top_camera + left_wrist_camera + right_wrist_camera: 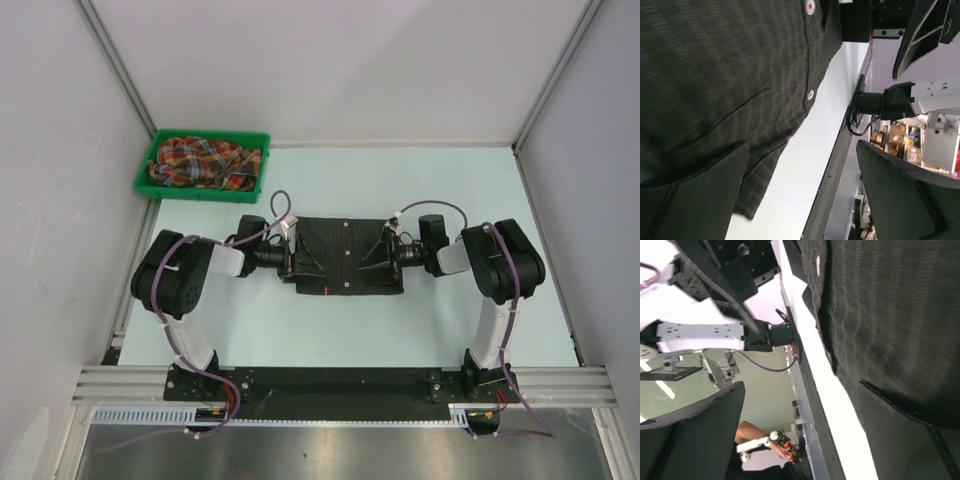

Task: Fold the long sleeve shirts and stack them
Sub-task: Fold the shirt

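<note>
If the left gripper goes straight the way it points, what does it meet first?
Probably the right gripper, facing it across the black shirt; the left gripper may drag on the cloth, height unclear.

The black pinstriped shirt (890, 315) fills the right side of this view, lying flat on the pale worktop (832, 405), with one small white button (817, 262) near its top edge. The right hand (801, 385) stands wide open with nothing between its fingers. One dark finger (910, 450) lies over the shirt's lower part, though whether it touches the cloth cannot be told. The other finger (695, 440) hangs well left of the shirt, off the worktop. A black rail (805, 385) borders the worktop left of the shirt. Beyond the rail are the left arm's white housing (695, 330) and a purple cable (765, 366).
</note>
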Controlling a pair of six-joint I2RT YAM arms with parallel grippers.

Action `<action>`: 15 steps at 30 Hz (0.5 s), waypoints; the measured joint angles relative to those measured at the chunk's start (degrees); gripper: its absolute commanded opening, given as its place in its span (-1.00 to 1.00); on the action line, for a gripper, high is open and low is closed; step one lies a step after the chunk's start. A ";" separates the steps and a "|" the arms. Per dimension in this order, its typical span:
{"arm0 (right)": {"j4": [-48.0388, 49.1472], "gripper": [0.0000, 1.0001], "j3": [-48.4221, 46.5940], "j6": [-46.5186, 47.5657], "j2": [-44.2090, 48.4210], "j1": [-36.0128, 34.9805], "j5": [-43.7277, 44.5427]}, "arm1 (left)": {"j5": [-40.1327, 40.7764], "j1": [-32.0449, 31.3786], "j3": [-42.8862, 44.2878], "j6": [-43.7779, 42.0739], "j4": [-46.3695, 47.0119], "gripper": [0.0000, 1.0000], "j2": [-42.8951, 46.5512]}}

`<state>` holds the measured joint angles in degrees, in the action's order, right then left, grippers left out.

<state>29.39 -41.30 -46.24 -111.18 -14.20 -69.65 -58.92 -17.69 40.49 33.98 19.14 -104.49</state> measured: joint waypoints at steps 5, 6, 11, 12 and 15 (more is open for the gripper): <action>-9.01 0.99 -2.01 7.15 0.26 6.78 -2.21 | 0.70 4.26 -2.51 -2.91 -3.91 0.99 4.07; -13.03 0.99 -2.60 9.99 0.94 8.50 -1.97 | 1.27 5.09 -3.34 -4.57 -5.95 0.99 6.08; -31.91 0.99 -5.92 20.48 10.21 12.20 2.58 | 3.61 5.31 -3.39 -11.67 -16.52 0.99 18.69; -32.70 0.99 -7.02 20.35 12.28 11.72 2.82 | 3.72 3.74 -2.25 -12.28 -17.77 0.99 21.11; -28.87 0.99 -11.32 16.74 15.17 8.81 3.19 | 4.15 -2.47 2.95 -13.05 -18.25 0.99 23.74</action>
<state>0.51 -52.62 -29.50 -96.01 -5.39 -66.46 -54.76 -20.16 43.44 20.93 0.89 -80.75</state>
